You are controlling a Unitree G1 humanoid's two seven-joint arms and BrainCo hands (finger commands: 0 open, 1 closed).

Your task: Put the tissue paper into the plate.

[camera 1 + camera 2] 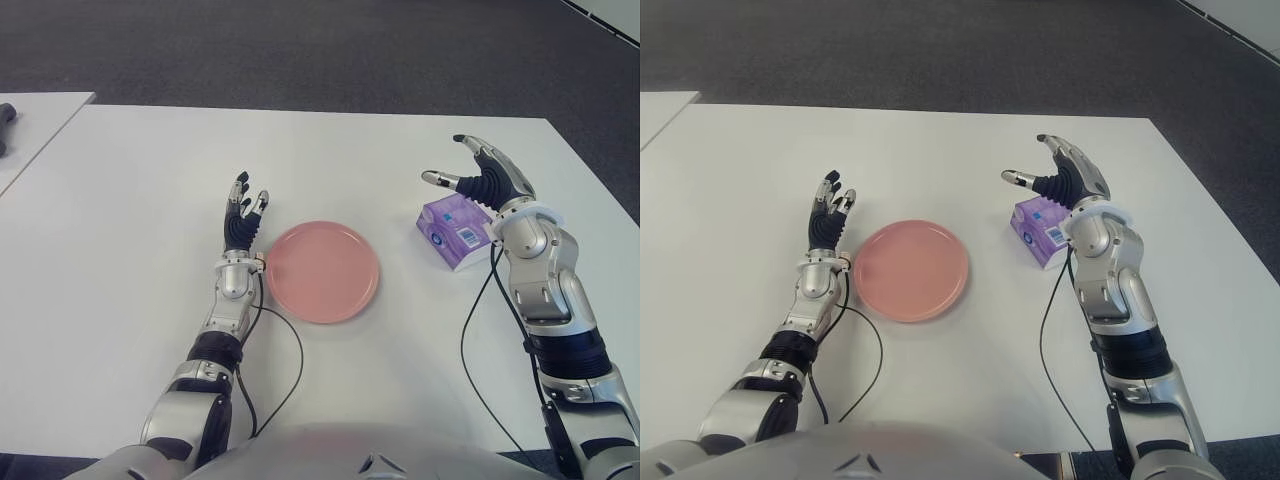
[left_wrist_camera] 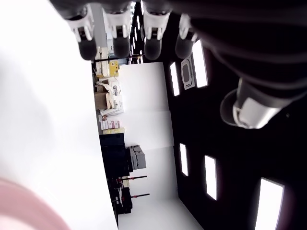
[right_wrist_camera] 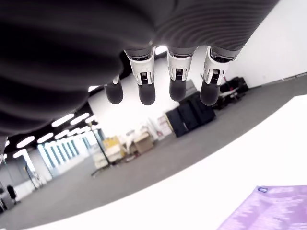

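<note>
The purple tissue pack [image 1: 457, 231] lies flat on the white table [image 1: 130, 230], well to the right of the pink plate [image 1: 322, 271] and not touching it. The plate holds nothing. The task is not yet begun in any effective sense: nothing is grasped.

My right hand [image 1: 487, 180] shows above the far right side of the pack, wrist just beside its near right corner. Its fingers are spread wide, thumb splayed toward the plate side, and they hold nothing; the right wrist view confirms four extended fingertips [image 3: 147, 95] with the pack's purple wrapper below them and apart.

My left hand [image 1: 243, 222] shows just beside the plate's left rim, fingers extended upward, loosely together, holding nothing. It does not touch the table.

Risks, as I judge them:
- The pack is soft and wrapped in slick film. A closing grip set too far to one edge could squeeze it out sideways or tip it.
- A descent onto its top without fingers reaching both sides would only press it down or push it away from the plate.
- The plate is light and shallow; a low carry could strike its rim and shove it toward my left hand.
</note>
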